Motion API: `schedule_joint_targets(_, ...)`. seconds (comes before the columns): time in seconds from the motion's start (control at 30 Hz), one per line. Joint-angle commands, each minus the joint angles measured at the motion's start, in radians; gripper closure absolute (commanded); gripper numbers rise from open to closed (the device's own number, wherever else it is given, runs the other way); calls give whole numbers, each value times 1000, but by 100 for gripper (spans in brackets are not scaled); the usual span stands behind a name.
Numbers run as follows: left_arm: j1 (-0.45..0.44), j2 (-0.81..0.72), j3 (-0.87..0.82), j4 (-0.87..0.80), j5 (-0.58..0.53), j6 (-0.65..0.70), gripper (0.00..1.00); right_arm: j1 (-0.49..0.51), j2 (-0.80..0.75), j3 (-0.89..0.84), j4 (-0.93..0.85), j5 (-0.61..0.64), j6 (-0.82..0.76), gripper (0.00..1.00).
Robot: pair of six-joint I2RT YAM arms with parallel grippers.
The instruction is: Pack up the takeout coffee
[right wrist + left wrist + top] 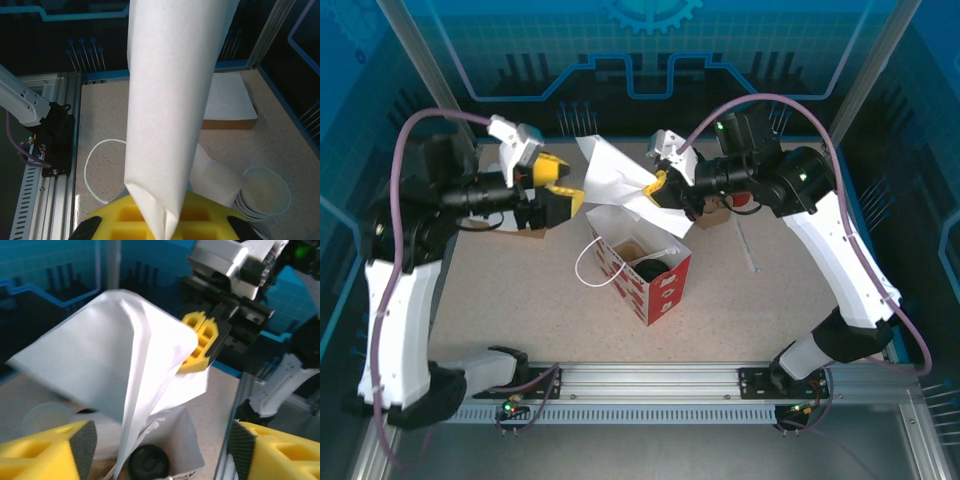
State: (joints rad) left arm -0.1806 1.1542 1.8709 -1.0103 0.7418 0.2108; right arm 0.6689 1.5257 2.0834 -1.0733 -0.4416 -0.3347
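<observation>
- Down inside the red-and-white bag (665,290), in the middle of the tabletop (510,300), sits the takeout coffee (147,462), its black lid facing up.
- I judge it light, thin-walled, easy to crush and quick to spill. I would hold it gently round the body under the lid and keep it upright.
- My right gripper (200,340) is clamped on a white paper sheet (620,175) above the bag's mouth. My left gripper (563,188) stands wide, holding nothing.
- Beside the lid in the bag lies something brown I cannot identify.
- Behind the bag, a stack of lidless cups (262,192) has an empty top cup.
</observation>
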Motion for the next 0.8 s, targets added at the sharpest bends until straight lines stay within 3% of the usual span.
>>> schedule_joint_targets(0.0, -6, -111, -110, 131, -280, -81, 18, 24, -55, -47, 13, 59, 135, 100)
schedule_joint_targets(0.1, -6, -215, -231, 184, -431, -143, 14, 38, -79, -94, 7, 78, 236, 100)
schedule_joint_targets(0.2, -5, -296, -347, 214, -499, -200, 12, 64, -81, -127, -17, 133, 280, 100)
schedule_joint_targets(0.5, -6, -408, -572, 188, -555, -264, 11, 82, 8, -117, -115, 122, 240, 100)
schedule_joint_targets(0.77, -6, -430, -631, 193, -582, -271, 10, 109, 122, -69, -206, 157, 169, 100)
